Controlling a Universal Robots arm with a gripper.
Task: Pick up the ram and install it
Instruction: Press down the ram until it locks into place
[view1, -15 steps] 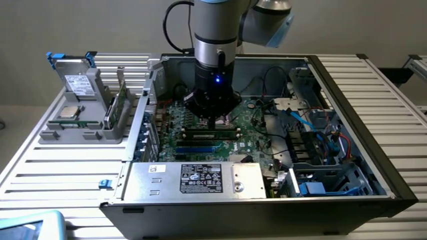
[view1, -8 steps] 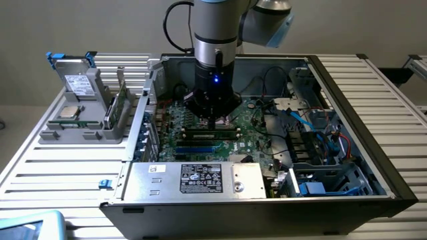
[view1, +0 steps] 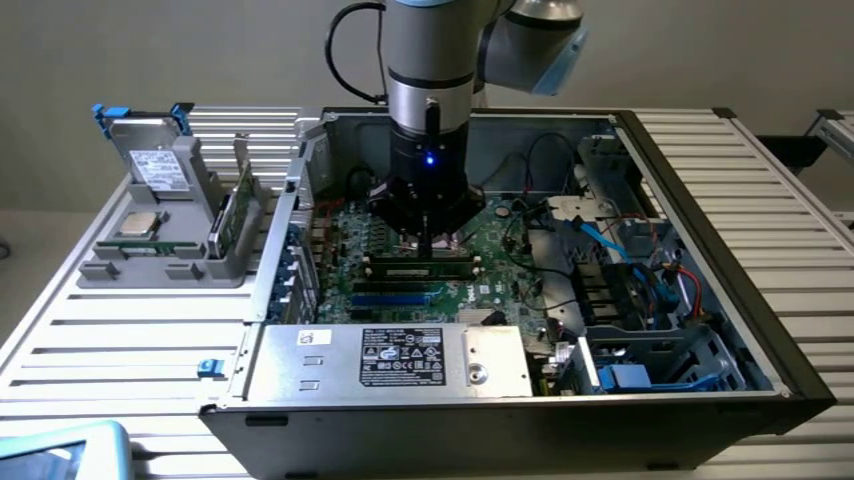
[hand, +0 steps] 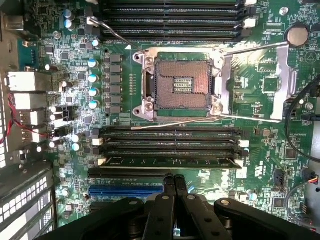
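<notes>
Item 1: black two-fingered hand (hand: 174, 179) on the grey robot arm, hanging low inside the open black computer case (view1: 747, 300); its fingers are pressing flat against each other and carrying nothing

Item 2: the ram (hand: 170, 162), a long thin green memory stick, appearing to be sitting edge-up in the memory slot nearest the fingertips, with a white latch at each end. It is lying just ahead of the hand, on the side facing the processor socket. Its long axis is running crosswise to the line of the fingers and parallel to the neighbouring slots, and the fingertips are standing about level with its middle. Whether the hand is touching it cannot be told. In the exterior view the ram (view1: 423, 268) is showing just below the hand (view1: 424, 245)

Item 3: three dark empty memory slots (hand: 170, 140), lying side by side just past the ram

Item 4: square open processor socket (hand: 182, 85) in a silver metal frame, its lever arms standing swung out

Item 5: large green motherboard (hand: 265, 165), carrying all of the above

Item 6: grey plastic fixture (view1: 160, 265) on the slatted metal desk (view1: 107, 340), well apart to the exterior view's left, holding a thin green board (view1: 235, 215) on edge
</notes>
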